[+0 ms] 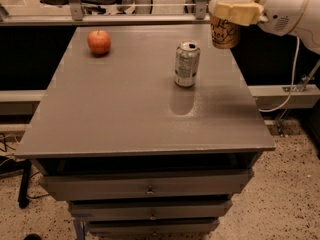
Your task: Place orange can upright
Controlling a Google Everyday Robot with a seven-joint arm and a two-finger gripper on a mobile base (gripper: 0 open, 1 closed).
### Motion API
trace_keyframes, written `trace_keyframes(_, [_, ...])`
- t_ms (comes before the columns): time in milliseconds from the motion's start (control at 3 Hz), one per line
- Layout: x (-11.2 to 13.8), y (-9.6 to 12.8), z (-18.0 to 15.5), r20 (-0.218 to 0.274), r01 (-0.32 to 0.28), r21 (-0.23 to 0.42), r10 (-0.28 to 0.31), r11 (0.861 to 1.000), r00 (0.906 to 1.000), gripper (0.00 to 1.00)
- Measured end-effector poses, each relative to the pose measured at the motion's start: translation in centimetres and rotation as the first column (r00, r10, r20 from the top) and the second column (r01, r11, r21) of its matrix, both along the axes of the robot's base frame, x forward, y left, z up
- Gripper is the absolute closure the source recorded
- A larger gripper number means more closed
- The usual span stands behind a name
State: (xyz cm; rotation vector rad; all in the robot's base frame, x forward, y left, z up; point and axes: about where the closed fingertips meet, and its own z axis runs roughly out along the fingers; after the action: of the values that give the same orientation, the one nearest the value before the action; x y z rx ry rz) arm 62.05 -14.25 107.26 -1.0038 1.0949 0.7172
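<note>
Gripping the shiny golden-orange drink can (pixel 224 34) upright in the upper right of the frame, the cream-coloured pincer (pixel 234 10) hangs above the grey bench's (pixel 125 119) far edge, right of the standing silver-grey can (pixel 187 64).

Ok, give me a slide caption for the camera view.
Gripper holds the orange can in the air at the table's far right corner; a silver can stands upright nearby, an apple far left.
</note>
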Motion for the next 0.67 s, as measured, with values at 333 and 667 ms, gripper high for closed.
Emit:
trace_keyframes(333, [2.6,-1.6,-1.3,0.027,-0.015,0.05,0.013,0.999,0.9995,1.0])
trace_keyframes(667, [4.9,-2.5,-4.0,0.028,-0.048,0.098,0.046,0.994,0.9986,1.0])
